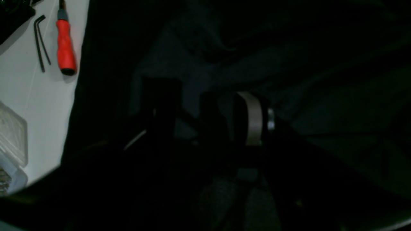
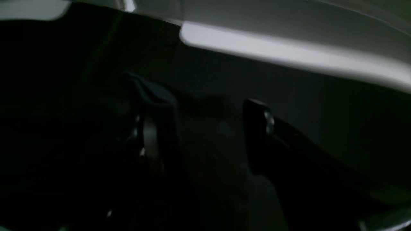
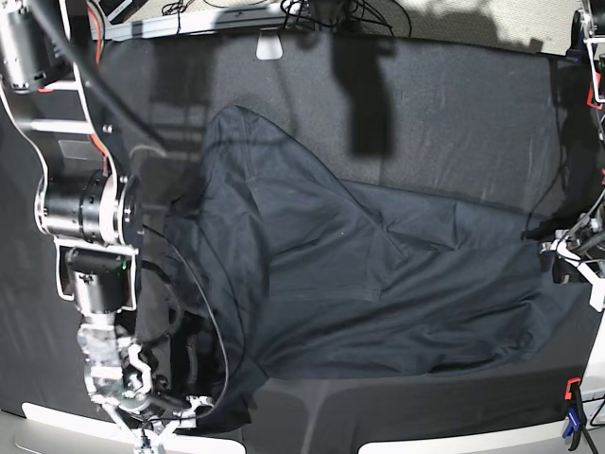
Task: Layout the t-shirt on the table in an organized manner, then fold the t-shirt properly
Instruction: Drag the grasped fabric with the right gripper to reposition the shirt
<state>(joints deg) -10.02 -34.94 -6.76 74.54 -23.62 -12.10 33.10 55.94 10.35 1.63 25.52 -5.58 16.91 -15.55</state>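
Sprawling rumpled across frame center on the table (image 3: 454, 85), the t-shirt (image 3: 378, 284) sits unheld: right gripper (image 2: 205, 128) fingers spread at lower left, left gripper (image 1: 205, 115) fingers spread at right edge.

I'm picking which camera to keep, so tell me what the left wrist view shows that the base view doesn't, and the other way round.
Only the left wrist view shows the red-handled screwdriver and hex keys on a white surface. Only the base view shows the whole t-shirt spread rumpled across the table, the right tool at its near corner, and a blue clamp. Both show dark t-shirt cloth.
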